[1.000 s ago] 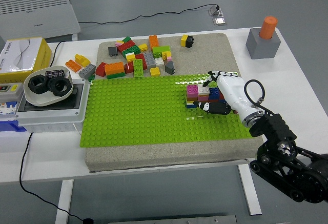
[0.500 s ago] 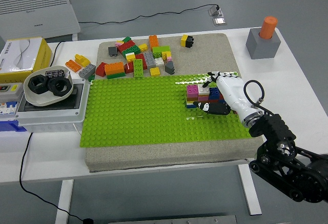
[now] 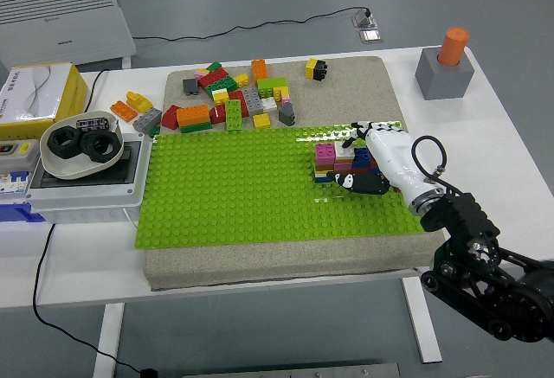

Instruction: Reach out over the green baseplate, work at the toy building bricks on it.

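Your right robot hand (image 3: 368,160) sits curled against the right side of the small brick stack (image 3: 336,163) on the green baseplate (image 3: 234,188), right of centre (a firm grip I cannot confirm); open studs lie leftward; loose bricks (image 3: 229,101) wait beyond the far edge.

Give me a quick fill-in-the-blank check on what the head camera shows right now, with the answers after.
1. The right hand is at a small stack of bricks on the ____ baseplate.
2. The loose pile of bricks lies beyond the baseplate's ____ edge.
3. The orange cylinder stands on a ____ block.
4. The white bowl holds ____ rings.

Answers: green; far; grey; black
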